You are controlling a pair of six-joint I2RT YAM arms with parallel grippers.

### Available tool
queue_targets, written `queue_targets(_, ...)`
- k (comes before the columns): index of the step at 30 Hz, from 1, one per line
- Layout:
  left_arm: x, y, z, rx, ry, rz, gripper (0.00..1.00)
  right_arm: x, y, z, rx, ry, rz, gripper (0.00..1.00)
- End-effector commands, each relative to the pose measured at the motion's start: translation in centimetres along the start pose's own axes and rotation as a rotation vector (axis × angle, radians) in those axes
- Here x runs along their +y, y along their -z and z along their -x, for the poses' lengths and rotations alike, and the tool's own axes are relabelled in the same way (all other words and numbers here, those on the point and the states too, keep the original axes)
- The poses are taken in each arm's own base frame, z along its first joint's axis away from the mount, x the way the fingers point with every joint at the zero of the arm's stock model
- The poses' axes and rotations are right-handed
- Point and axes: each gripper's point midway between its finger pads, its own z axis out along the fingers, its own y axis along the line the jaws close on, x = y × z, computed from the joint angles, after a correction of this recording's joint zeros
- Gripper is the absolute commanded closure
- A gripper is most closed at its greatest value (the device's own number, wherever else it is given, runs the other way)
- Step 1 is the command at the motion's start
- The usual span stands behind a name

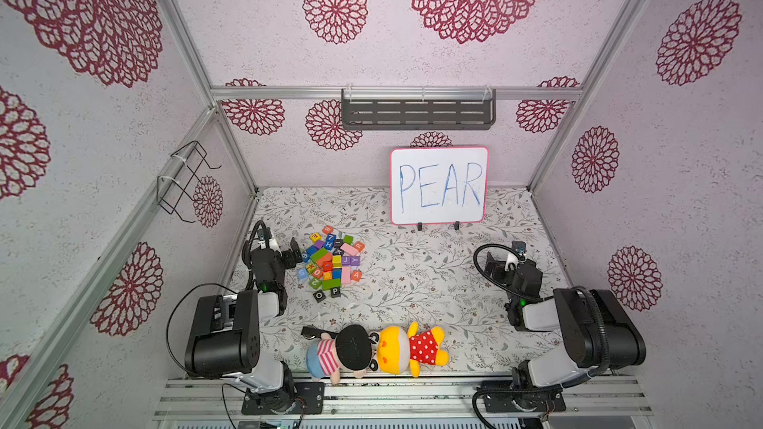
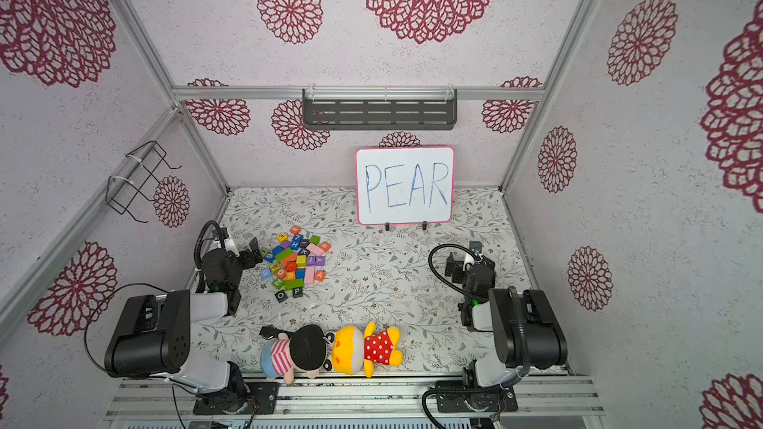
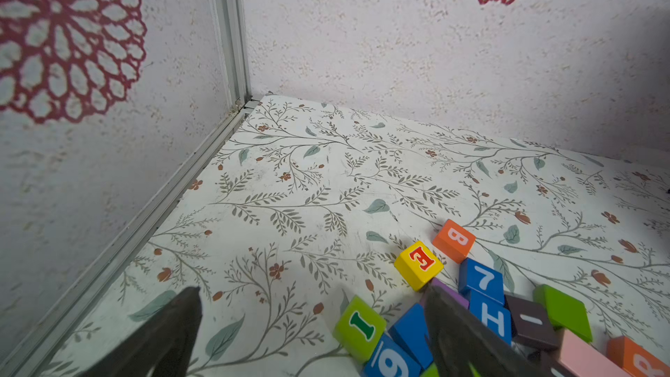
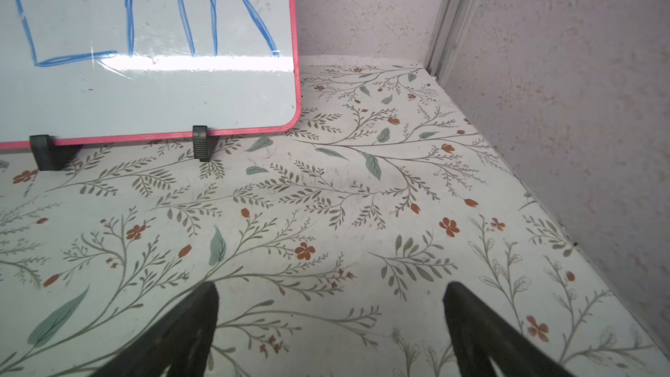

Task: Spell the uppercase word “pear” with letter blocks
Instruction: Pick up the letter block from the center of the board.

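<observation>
Both arms sit wide apart, left end effector (image 3: 313,295) and right end effector (image 4: 330,286) released, empty. Whiteboard (image 1: 439,185) at the desk's (image 1: 433,278) back shows PEAR as guide. P block (image 1: 335,291), E block (image 3: 418,264), A block (image 1: 356,276) and R block (image 1: 359,246) lie unsorted around the pile (image 1: 332,260) beside the left end effector.

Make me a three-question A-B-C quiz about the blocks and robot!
1. Where is the black P block? A) on the shelf B) beside the black O block C) on a doll
2. What colour is the E block? A) purple B) green C) yellow
3. How is the right tool? A) open, empty B) shut on a block C) holding a doll

Answers: 1 B, side by side on the table. 2 C, yellow with a red E. 3 A, jaws wide apart, nothing between.
</observation>
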Motion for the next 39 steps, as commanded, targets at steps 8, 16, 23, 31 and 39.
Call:
queue_targets(8,0.1,0.1,0.2,-0.011,-0.002,-0.004,0.02,0.0,0.2,2.2,-0.079,-0.023,-0.001,0.01)
queue_targets(16,0.2,0.1,0.2,-0.01,-0.004,0.006,0.02,0.0,0.1,2.2,-0.075,-0.022,-0.003,0.01)
queue_targets(23,-0.1,0.2,0.2,-0.017,-0.023,0.023,0.02,-0.1,0.1,2.2,-0.077,-0.022,-0.003,0.01)
queue_targets(31,1.0,1.7,2.5,-0.043,-0.045,0.214,0.02,0.9,1.0,4.2,-0.081,0.043,-0.054,0.01)
queue_targets(39,-2.9,4.4,4.6,0.118,-0.192,0.394,0.02,6.3,0.6,5.7,0.095,0.287,-0.261,0.01)
